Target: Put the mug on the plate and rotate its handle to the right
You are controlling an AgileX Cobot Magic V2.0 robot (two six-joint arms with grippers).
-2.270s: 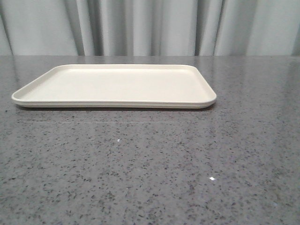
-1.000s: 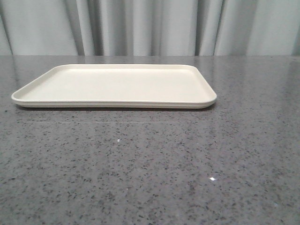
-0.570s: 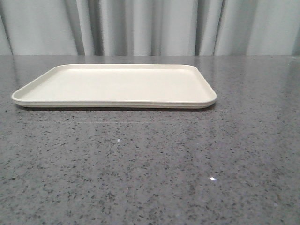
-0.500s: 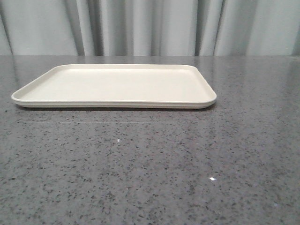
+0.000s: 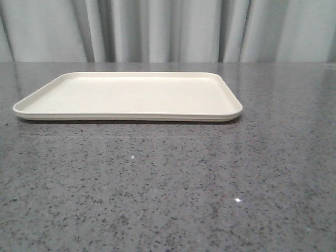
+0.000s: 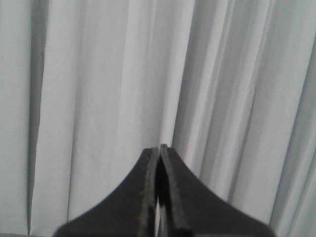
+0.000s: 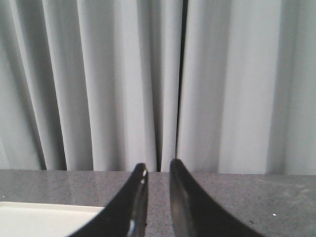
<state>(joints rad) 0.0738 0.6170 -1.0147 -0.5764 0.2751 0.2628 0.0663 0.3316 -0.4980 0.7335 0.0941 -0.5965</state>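
The cream-white plate (image 5: 131, 95) lies flat on the grey speckled table, left of centre in the front view, with nothing on it. One corner of the plate (image 7: 44, 218) shows in the right wrist view, beside the fingers. The mug and its handle are out of view in every frame. My left gripper (image 6: 159, 148) is shut on nothing, its fingers pressed together and facing the curtain. My right gripper (image 7: 158, 168) is open by a narrow gap; only tabletop shows between its fingers. Neither gripper appears in the front view.
A pale pleated curtain (image 5: 168, 31) hangs along the back edge of the table. Grey speckled tabletop (image 5: 173, 189) stretches in front of the plate and to its right.
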